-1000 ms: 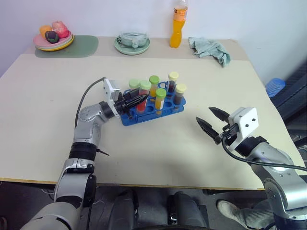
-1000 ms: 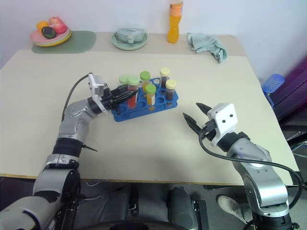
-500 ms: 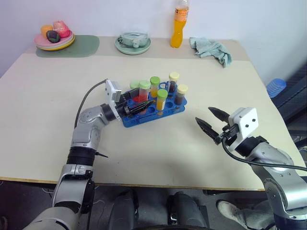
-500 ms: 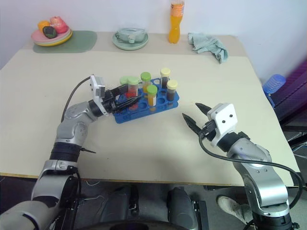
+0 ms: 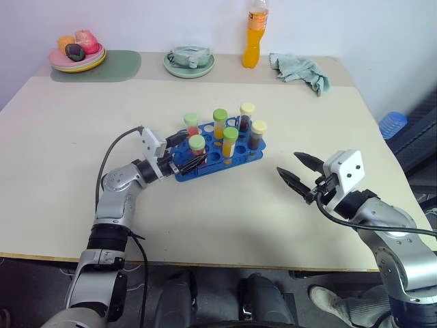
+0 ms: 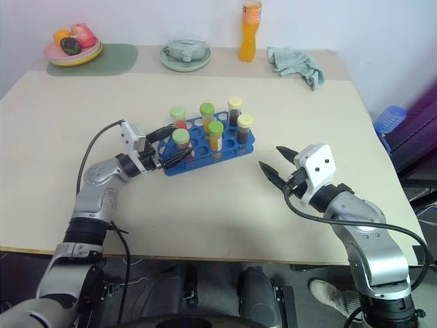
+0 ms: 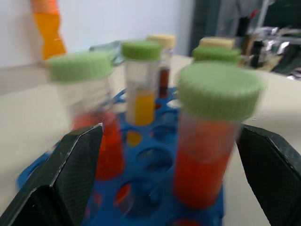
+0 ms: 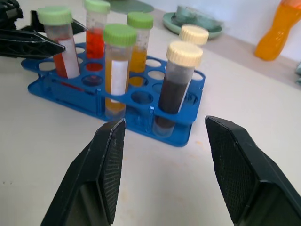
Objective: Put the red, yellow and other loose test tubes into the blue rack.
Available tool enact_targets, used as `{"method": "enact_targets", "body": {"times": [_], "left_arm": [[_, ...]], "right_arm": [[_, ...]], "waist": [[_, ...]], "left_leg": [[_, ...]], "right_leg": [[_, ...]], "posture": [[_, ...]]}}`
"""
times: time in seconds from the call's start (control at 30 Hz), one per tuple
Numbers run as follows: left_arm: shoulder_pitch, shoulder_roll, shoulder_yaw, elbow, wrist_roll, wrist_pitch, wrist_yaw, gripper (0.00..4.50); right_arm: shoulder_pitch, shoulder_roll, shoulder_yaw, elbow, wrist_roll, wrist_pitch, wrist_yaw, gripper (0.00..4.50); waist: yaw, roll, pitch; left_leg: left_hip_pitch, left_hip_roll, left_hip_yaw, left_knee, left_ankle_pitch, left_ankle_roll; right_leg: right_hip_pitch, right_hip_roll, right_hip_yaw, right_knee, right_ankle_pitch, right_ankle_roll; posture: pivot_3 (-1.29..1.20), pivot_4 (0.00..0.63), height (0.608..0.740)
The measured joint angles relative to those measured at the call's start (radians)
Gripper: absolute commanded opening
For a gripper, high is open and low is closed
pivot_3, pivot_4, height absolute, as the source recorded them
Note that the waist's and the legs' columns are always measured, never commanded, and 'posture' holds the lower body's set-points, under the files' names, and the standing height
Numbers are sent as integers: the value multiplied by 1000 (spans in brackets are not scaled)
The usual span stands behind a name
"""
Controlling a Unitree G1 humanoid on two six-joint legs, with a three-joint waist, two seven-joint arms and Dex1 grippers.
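Blue rack (image 5: 235, 159) of round holes, clear cylindrical tubes (image 5: 196, 149), ridged caps

You see silver-grey jointed metal arms with black cables, white square camera boxes, and black two-fingered left tool (image 5: 183, 153) and right tool (image 5: 295, 172).

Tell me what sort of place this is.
Probably an indoor robot test setup, not a real lab: a blue rack of capped test tubes shares a plain table with an orange drink bottle, dishes and a cloth.
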Motion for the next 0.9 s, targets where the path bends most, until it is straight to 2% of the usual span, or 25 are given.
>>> {"method": "enact_targets", "body": {"times": [0.27, 0.43, 0.57, 0.73, 0.9], "left_arm": [[220, 44, 70, -123, 1, -15, 111, 4488], [345, 82, 152, -180, 3, -52, 173, 4488], [465, 81, 162, -229, 2, -57, 195, 4488], [536, 80, 188, -271, 3, -82, 231, 4488], [541, 64, 185, -318, 4, -76, 267, 4488]], "right_arm": [[61, 91, 8, 29, -35, -73, -52, 2737], [68, 99, 0, 139, -66, -133, -53, 2737], [19, 87, -15, 277, -45, -129, -15, 2737], [-21, 62, -24, 414, -49, -170, 33, 2737], [-47, 62, -24, 491, -61, -185, 41, 2737]], "waist": [[-25, 2, -2], [-18, 3, -2], [-22, 3, -2], [-18, 3, -2], [-18, 3, -2]], "left_leg": [[2, 1, -1, -1, 1, -1], [3, 1, -1, 0, 0, 0], [3, 1, -1, 0, 0, 0], [3, 1, -1, -1, -3, 5], [3, 1, -1, -1, -3, 5]], "right_leg": [[0, 1, 0, 2, 0, 0], [2, 0, 0, 2, 0, 0], [2, 0, 1, 2, 0, 0], [2, 0, 0, 1, 0, 0], [2, 0, 0, 2, 0, 0]], "posture": [[0, 150, 740], [0, 150, 740], [0, 150, 740], [0, 150, 740], [0, 150, 740]]}}
